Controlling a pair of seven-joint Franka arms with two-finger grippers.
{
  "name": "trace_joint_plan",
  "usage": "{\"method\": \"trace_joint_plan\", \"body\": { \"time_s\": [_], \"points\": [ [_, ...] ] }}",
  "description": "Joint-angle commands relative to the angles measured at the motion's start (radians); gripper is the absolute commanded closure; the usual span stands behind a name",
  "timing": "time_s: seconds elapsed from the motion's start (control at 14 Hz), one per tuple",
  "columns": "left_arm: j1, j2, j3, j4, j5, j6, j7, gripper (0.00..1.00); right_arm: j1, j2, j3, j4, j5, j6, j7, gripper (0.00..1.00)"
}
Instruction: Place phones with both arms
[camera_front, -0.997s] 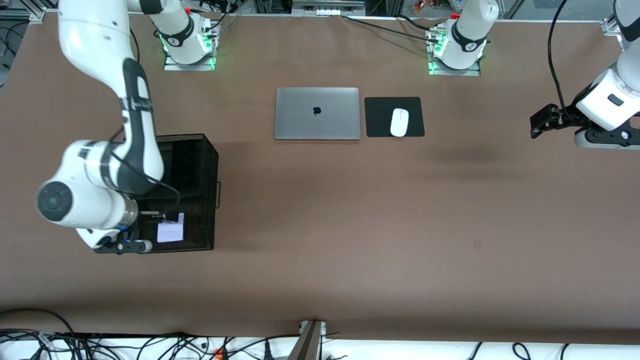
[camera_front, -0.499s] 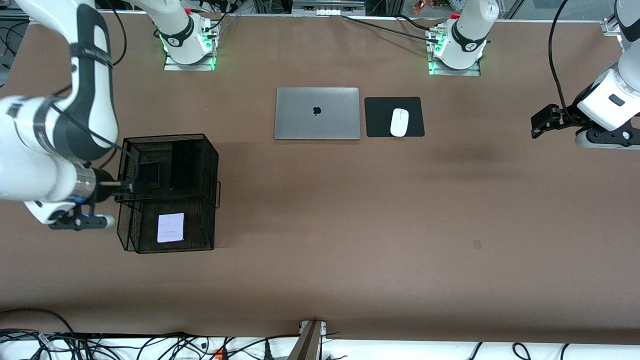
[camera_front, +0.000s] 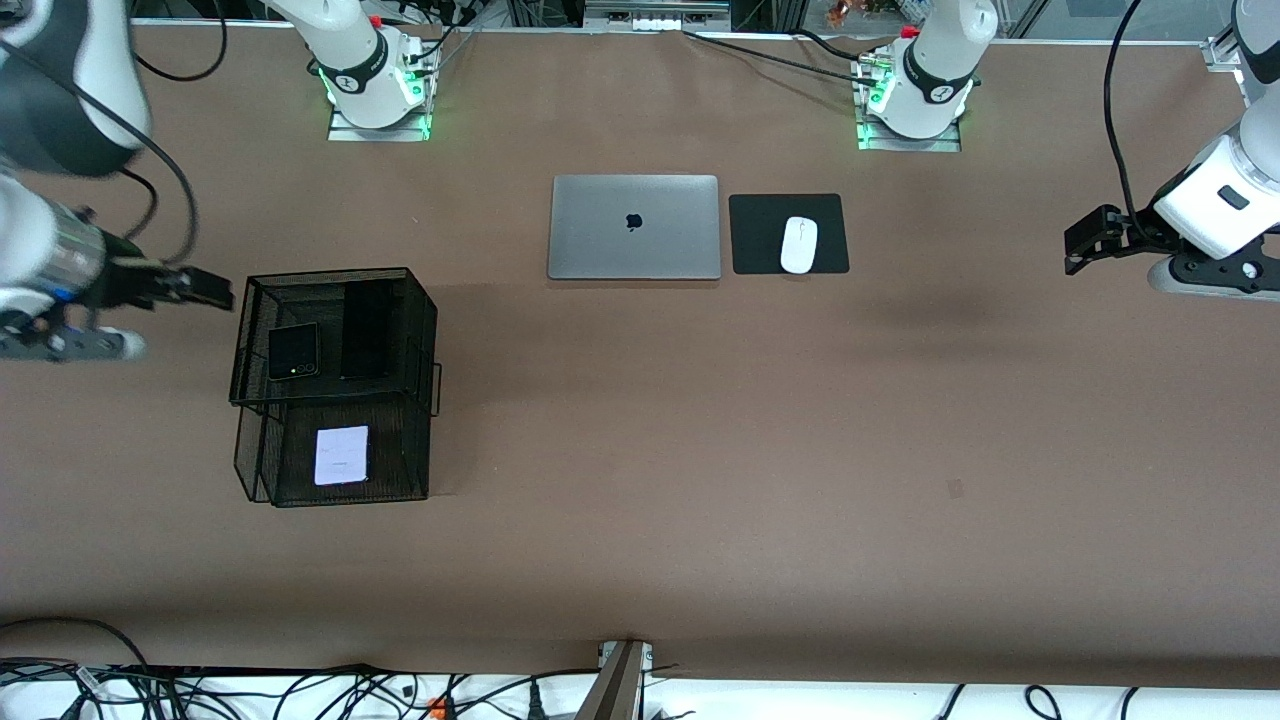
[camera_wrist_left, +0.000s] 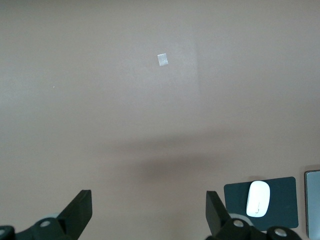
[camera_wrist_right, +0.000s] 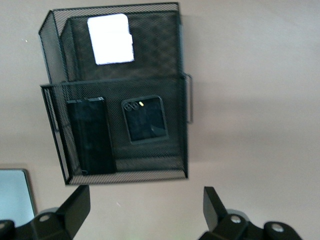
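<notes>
1. Hanging over bare table beside the wire basket (camera_front: 420, 300), at the right arm's end, the right gripper (camera_front: 205, 288) is seen wide open and empty.
2. All three phones lie inside: small black phone (camera_front: 293, 350) and long black phone (camera_front: 367, 331) in one compartment, white phone (camera_front: 341, 455) in the nearer (task apparently done).
3. Laptop (camera_front: 634, 227) and mouse (camera_front: 799, 244) are left untouched.
4. The left gripper (camera_front: 1082, 243) waits open, empty.

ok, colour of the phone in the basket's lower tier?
Pale lilac-white phone; front view shows it best.
</notes>
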Motion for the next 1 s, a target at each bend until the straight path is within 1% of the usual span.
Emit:
{"method": "trace_joint_plan", "body": {
  "time_s": [0.0,0.21,0.36,0.93],
  "points": [
    [0.004,0.01,0.003,0.028,-0.015,-0.021,0.039,0.0,-0.113,-0.098,0.087,-0.054,-0.024,-0.034,0.011,0.0],
    [0.003,0.01,-0.002,0.034,-0.01,-0.019,0.043,0.0,-0.13,-0.131,0.09,-0.082,-0.024,-0.024,0.011,0.0],
    [0.003,0.02,0.0,0.045,-0.01,-0.021,0.077,0.0,-0.127,-0.129,0.087,-0.071,-0.024,-0.033,0.005,0.0],
    [0.003,0.023,-0.002,0.047,-0.01,-0.021,0.08,0.0,-0.128,-0.119,0.083,-0.059,-0.029,-0.045,0.011,0.0]
  ]
}}
